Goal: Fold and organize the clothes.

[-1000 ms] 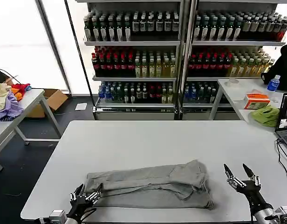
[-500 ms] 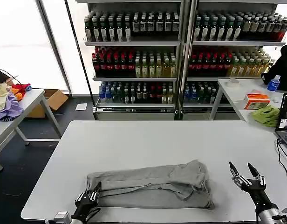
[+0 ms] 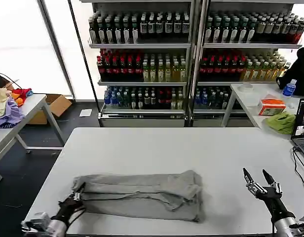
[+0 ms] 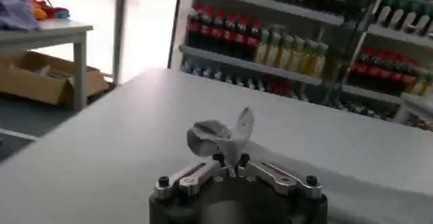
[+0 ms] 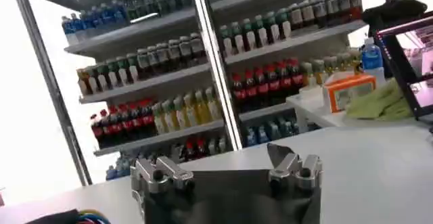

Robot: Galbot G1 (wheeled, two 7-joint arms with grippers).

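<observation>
— How far along is it?
— Partly, I'd say. The grey shirt (image 3: 139,193) lies folded into a long band on the white table (image 3: 157,148), near its front edge. It looks like it needs folding across.
— The grippers?
— The left gripper (image 3: 73,201) is pinched shut on the shirt's left end; the right gripper (image 3: 259,180) hovers spread, well apart.
— Any containers?
— A cardboard box (image 3: 53,106) on the floor; contents hidden.
</observation>
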